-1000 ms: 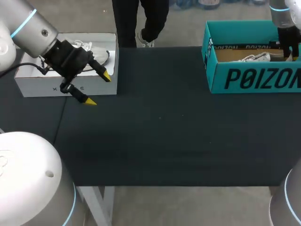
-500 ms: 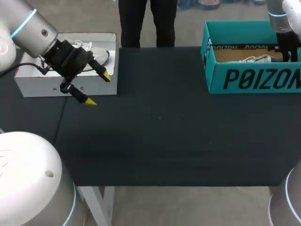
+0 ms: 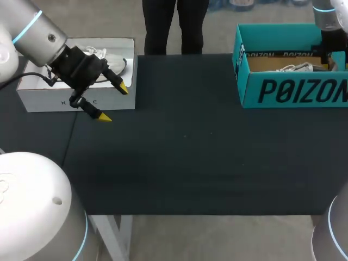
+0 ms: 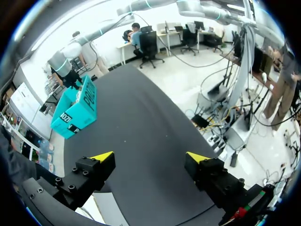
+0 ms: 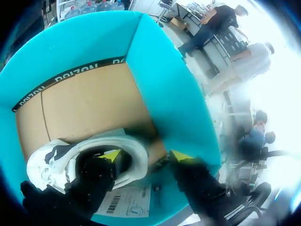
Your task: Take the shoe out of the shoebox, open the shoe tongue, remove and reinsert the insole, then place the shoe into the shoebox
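I judge this to be the very last step, putting the shoe (image 5: 51,165) back, and it is already in the box. It lies on the cardboard floor inside the blue shoebox (image 3: 283,92), which stands at the far right corner of the desk (image 3: 185,163). My right hand (image 5: 146,156) is down inside that box. Its fingers are apart, one yellow tip inside the shoe's opening and the other outside, between the shoe and the blue wall. They straddle the rim at what I take for the heel end, and I see a gap on the outer side, so I count the hand as no longer gripping. The next move calls for opening clear of that rim and lifting the empty hand straight up until it is above the walls. The room here is tight, since the outer finger is near the side wall and a corner of the box is close by. A tilted or sideways pull could catch the hand on the wall or drag the whole box. Once above the rim I have plenty of room, with a broad bare stretch of desk between the two boxes. My left hand (image 3: 114,102) hangs wide and holds nothing. It is just in front of the white box (image 3: 76,103) at the far left, well apart from the job.
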`<state>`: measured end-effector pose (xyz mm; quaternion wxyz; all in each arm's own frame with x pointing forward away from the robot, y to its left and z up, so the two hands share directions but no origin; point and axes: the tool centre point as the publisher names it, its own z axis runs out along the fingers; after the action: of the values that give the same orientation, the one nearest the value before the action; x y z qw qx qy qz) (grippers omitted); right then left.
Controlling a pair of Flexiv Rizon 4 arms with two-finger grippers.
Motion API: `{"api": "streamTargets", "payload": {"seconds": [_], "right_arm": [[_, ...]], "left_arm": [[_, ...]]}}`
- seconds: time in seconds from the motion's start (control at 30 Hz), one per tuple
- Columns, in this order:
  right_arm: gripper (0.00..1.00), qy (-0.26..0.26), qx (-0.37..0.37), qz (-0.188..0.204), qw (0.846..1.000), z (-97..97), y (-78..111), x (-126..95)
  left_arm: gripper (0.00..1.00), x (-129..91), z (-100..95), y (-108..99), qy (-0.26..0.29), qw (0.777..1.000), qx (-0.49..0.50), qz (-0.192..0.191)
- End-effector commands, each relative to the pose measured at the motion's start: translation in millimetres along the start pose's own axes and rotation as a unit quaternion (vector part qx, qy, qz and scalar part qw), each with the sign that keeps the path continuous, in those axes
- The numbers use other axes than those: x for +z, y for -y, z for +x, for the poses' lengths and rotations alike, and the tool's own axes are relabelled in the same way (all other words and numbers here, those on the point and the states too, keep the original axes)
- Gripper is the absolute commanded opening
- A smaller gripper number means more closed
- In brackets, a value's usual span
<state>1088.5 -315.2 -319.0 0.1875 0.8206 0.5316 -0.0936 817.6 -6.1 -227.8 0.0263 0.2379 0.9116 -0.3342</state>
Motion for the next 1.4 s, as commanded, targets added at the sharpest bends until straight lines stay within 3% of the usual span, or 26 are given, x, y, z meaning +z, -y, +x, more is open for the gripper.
{"api": "streamTargets", "payload": {"seconds": [0.03, 0.3, 0.6, 1.23, 1.4], "right_arm": [[1.00, -0.011, -0.001, -0.024, 1.000, -8.9, 12.9, -31.5], [1.00, -0.046, -0.006, -0.034, 0.998, -7.1, 18.5, -92.0], [1.00, -0.063, -0.013, -0.046, 0.997, 2.5, 52.2, -151.9], [1.00, -0.063, -0.013, -0.046, 0.997, 2.5, 52.2, -151.9], [1.00, -0.063, -0.013, -0.046, 0.997, 2.5, 52.2, -151.9]], "left_arm": [[1.00, -0.2, -0.4, 0.1, -0.001, 1.000, 0.000, -0.001], [1.00, -0.2, -0.4, 0.1, -0.001, 1.000, 0.000, -0.001], [1.00, -0.2, -0.4, 0.1, -0.001, 1.000, 0.000, -0.001], [1.00, -0.2, -0.4, 0.1, -0.001, 1.000, 0.000, -0.001], [1.00, -36.8, -6.9, -38.7, -0.087, 0.988, 0.108, -0.072]]}}
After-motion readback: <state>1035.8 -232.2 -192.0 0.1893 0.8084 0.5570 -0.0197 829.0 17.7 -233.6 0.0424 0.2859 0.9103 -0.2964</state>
